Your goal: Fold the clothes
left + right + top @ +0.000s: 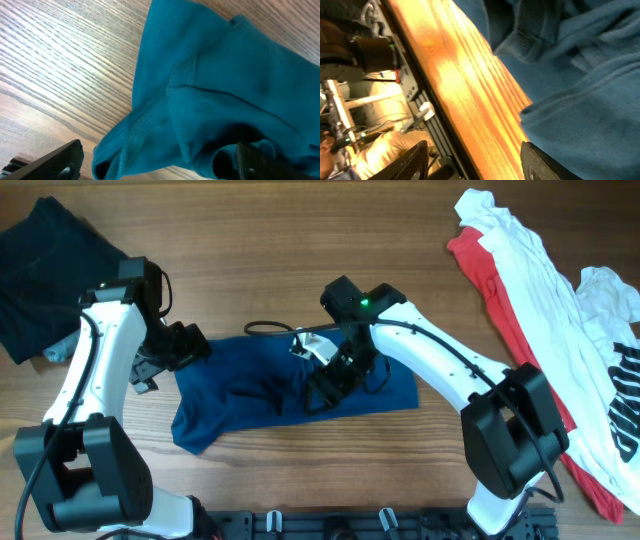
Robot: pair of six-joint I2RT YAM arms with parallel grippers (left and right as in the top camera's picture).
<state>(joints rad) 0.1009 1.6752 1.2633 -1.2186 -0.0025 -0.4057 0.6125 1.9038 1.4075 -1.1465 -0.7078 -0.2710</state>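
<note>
The blue polo shirt (290, 385) lies crumpled mid-table (300, 240); the left gripper (157, 157) hangs at its left edge, jaws spread wide over the cloth; the right gripper (475, 160) sits over its middle, jaws parted, holding nothing; a red T-shirt (480, 265) and a white T-shirt (540, 280) lie heaped far right.

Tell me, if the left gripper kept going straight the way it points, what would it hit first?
Probably the blue shirt: its bunched edge lies right ahead of the open left gripper, though the gap is unclear.
</note>
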